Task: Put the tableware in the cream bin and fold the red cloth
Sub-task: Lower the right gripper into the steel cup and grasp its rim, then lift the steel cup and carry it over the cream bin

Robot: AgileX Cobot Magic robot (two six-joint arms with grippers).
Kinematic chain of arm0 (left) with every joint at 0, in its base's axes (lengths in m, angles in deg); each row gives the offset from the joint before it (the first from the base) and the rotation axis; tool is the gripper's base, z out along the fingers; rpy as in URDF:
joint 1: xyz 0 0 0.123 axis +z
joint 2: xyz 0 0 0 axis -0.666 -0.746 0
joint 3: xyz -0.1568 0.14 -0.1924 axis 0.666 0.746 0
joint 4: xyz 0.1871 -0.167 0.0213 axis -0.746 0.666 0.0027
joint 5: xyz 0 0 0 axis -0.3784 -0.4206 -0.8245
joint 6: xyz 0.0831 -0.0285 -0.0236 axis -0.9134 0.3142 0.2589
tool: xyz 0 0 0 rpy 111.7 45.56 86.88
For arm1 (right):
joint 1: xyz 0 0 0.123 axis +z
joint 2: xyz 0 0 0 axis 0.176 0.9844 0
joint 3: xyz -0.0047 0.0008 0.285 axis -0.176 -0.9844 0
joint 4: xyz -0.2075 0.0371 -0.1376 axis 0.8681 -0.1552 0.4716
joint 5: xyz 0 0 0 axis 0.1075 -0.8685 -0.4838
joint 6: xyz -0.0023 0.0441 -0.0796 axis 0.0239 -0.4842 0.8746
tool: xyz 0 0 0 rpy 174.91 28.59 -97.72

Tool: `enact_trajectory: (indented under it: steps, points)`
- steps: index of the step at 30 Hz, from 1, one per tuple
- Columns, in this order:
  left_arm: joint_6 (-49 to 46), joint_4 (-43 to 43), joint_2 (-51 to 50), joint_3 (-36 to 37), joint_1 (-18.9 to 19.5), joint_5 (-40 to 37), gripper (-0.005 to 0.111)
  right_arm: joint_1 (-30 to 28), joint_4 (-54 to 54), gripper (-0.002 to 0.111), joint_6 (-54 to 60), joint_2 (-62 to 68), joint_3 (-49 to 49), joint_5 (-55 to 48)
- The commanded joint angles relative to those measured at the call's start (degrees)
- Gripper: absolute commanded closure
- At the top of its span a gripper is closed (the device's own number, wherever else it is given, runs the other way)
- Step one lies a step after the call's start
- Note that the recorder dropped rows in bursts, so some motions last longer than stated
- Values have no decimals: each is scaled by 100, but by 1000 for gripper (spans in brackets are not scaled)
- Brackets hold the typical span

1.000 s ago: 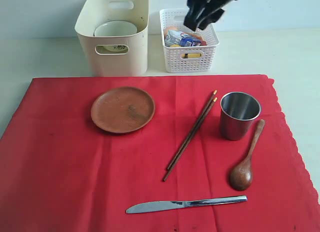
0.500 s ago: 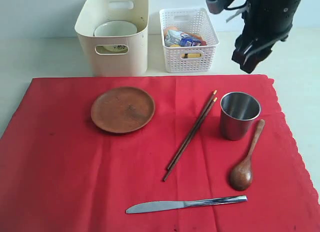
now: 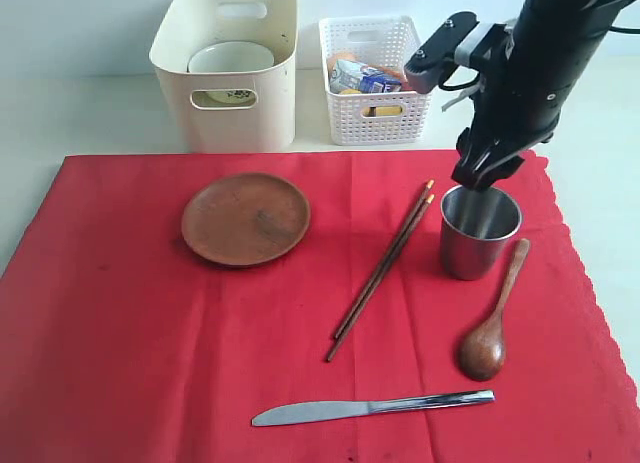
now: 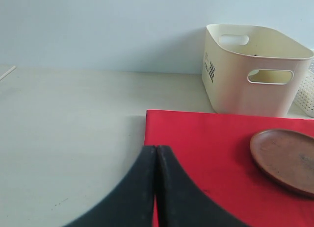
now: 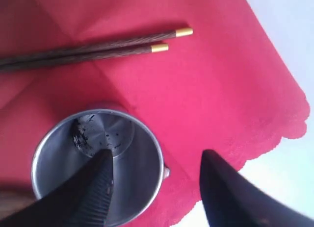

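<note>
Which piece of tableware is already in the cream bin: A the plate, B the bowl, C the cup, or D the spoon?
B: the bowl sits inside the cream bin, while the plate, cup and spoon lie on the red cloth.

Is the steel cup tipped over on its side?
No, the steel cup stands upright on the red cloth, mouth facing up.

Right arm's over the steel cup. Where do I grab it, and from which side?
Pinch the wall of the steel cup at its rim, coming straight down from above: it stands upright with its mouth open. The open right gripper hangs with one finger over the inside and one outside, so the wall fits between them.
</note>
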Motion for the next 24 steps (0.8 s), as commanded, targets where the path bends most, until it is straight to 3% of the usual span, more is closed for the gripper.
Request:
enact_trajectory:
  steps: [1, 12, 14, 20, 24]
  points:
    - [4, 50, 37, -4, 20, 31, 104, -45, -64, 57, 58, 252, -78, 204]
    - [-11, 50, 37, -4, 20, 31, 104, -45, -13, 59, 334, 827, -78, 58]
    - [5, 50, 37, -4, 20, 31, 104, -45, -13, 67, 364, 794, -78, 58]
    - [-6, 50, 37, -4, 20, 31, 104, -45, 87, 107, 362, 681, 37, -172]
    - [-6, 50, 37, -4, 20, 31, 104, -45, 75, 108, 296, 500, 215, -310]
